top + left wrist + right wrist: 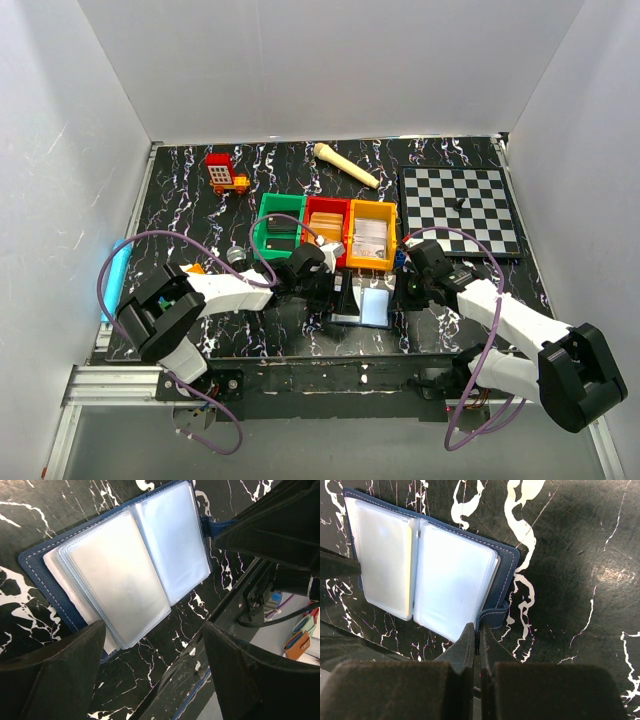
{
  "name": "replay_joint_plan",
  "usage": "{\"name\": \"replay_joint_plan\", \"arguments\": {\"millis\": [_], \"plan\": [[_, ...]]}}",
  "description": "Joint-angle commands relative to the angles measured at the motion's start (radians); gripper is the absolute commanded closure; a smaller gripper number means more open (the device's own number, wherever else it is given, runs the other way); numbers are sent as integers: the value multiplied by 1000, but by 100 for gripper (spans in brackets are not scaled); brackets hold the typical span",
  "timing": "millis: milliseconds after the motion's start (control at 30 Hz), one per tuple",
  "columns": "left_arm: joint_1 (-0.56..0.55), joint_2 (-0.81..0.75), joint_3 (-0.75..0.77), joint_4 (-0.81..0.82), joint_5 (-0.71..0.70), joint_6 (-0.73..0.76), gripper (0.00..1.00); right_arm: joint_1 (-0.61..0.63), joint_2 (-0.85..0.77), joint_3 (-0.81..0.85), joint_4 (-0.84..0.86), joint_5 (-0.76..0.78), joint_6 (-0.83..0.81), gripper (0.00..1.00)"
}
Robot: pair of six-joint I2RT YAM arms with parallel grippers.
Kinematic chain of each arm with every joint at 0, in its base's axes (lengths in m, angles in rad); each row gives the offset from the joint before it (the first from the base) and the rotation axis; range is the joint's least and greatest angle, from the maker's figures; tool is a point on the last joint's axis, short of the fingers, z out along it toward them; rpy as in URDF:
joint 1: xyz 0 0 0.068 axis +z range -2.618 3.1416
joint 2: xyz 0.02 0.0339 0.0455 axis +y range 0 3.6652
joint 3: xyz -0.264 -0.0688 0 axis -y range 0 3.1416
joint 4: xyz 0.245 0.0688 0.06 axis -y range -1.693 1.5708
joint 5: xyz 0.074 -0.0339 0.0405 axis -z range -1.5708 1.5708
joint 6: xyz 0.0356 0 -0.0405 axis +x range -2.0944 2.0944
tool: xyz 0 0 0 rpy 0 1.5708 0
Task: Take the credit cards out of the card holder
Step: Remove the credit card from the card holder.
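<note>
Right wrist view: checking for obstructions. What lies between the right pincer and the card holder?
Nothing: the shut right pincer reaches the card holder at its strap; right wrist view shows it.

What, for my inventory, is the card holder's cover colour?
Navy: the flat bifold card holder, right wrist view.

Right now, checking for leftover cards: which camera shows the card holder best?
Right wrist: the card holder lies open, nearly whole in frame. Left wrist is about as close but has one corner right at the frame's edge; the top view shows it small.

Left jaws wide apart, right jaws pressed together — both low
</note>
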Motion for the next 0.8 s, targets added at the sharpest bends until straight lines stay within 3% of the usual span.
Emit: {"name": "replay_joint_plan", "arguments": {"millis": [0,533,767], "plan": [[-18,-22,36,40,48,21,23,0,1,-8,19,-12,-5,99],[-41,-33,77,33,61,32,22,1,-2,-10,19,-11,-6,99],[-41,-93,51,-55,-46,44,22,0,-9,-5,5,-6,0,99]]}}
